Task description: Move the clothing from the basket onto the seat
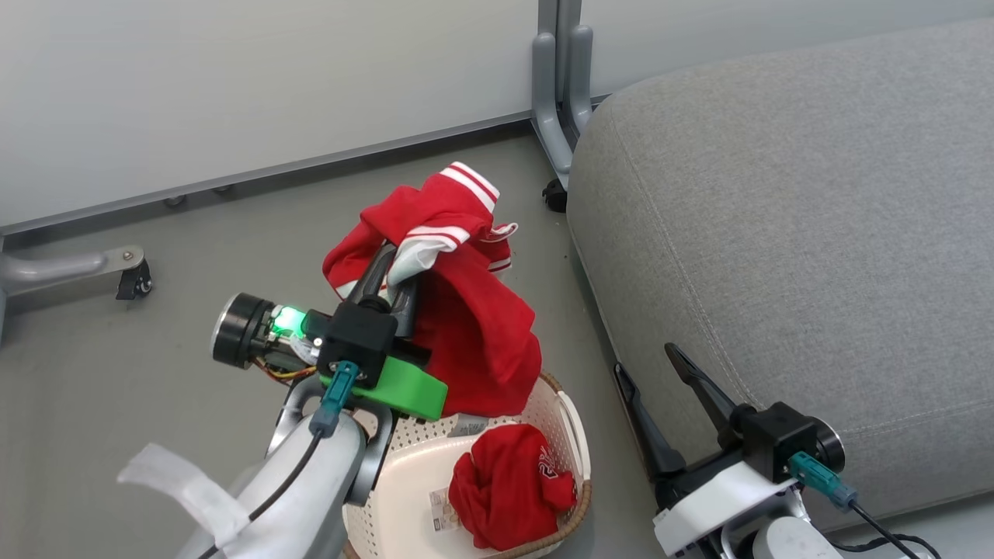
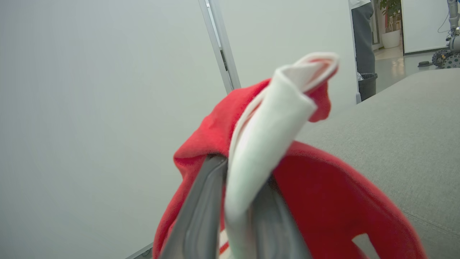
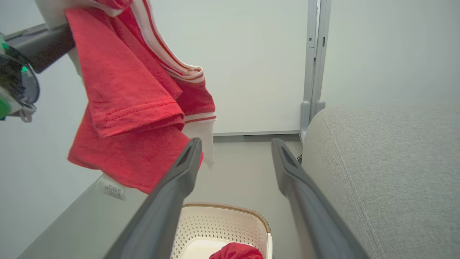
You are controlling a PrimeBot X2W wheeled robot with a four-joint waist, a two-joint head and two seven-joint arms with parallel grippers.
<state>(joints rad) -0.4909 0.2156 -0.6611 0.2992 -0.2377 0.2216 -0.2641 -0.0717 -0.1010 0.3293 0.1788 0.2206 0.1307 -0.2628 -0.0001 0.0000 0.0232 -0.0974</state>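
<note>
Well, closest in, the right gripper (image 1: 644,357) sits low by the near corner of the seat (image 1: 776,233). Its fingers are spread wide w/ nothing in them, so I think it's just waiting. Next to it, on the floor (image 1: 116,373), is the basket (image 1: 581,446), just beside the seat's left edge. Down in the basket, toward its right side, lies a second red garment (image 1: 509,485). It's all balled up, so I can't tell if it's the shorts, and no gripper has hold of it. A bit higher & further out, the left gripper (image 1: 392,268) is pinched almost shut on the shirt (image 1: 474,334). A white fold of it pokes up betw. the two fingers (image 2: 201,216). The shirt hangs in the air above the basket's far rim, and its bottom hem looks clear of the basket. It's beside the seat's left edge, not over it yet & not touching it. Further back is the pale wall (image 1: 233,78) w/ a metal post (image 1: 559,78). I think the job is approx a quarter done: 1 piece is out of the basket but not put down, and 1 piece is left inside. What's left: carry the shirt over onto the seat, let go, then get the other piece.
</note>
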